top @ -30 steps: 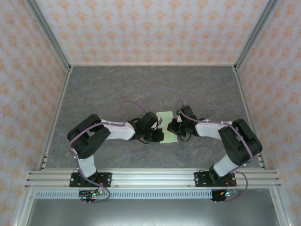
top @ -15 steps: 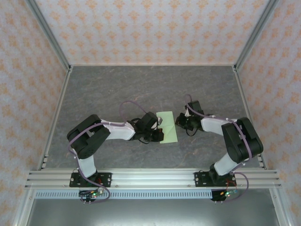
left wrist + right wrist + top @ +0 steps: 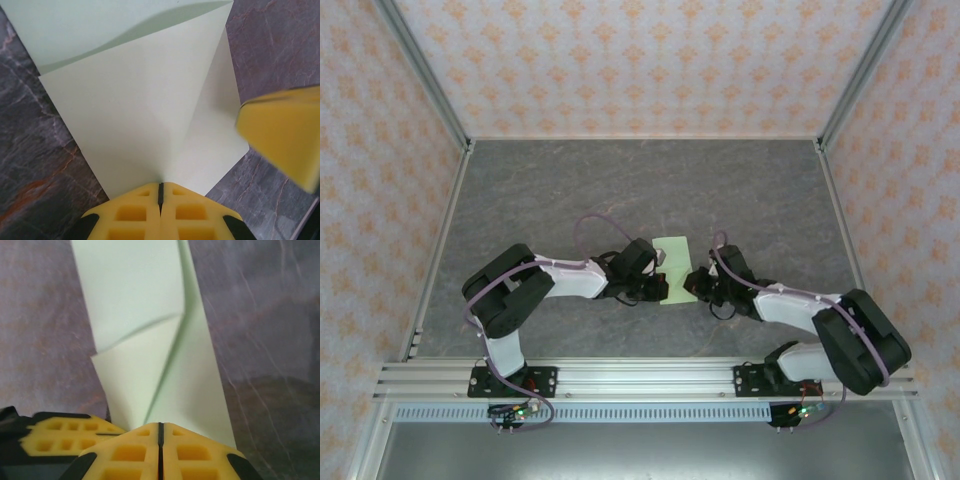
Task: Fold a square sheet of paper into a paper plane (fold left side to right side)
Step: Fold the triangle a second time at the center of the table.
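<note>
I keep the left gripper (image 3: 160,187) fully closed, its tips at the near edge of the square sheet of paper (image 3: 140,110), which lies mid-way across the grey marbled table (image 3: 620,190). Whether they pinch or merely pin it, I cannot tell. The sheet is thin, matte and pale green, half-folded, with one flap bowed upward. The right gripper (image 3: 160,427), also closed and empty, has swung from the sheet's far-right side to its near-right corner, probably to press the crease flat.

Count: one pale-green square sheet of paper (image 3: 671,250); two hands, left hand (image 3: 160,192) and right hand (image 3: 160,432); one counter (image 3: 620,190).
</note>
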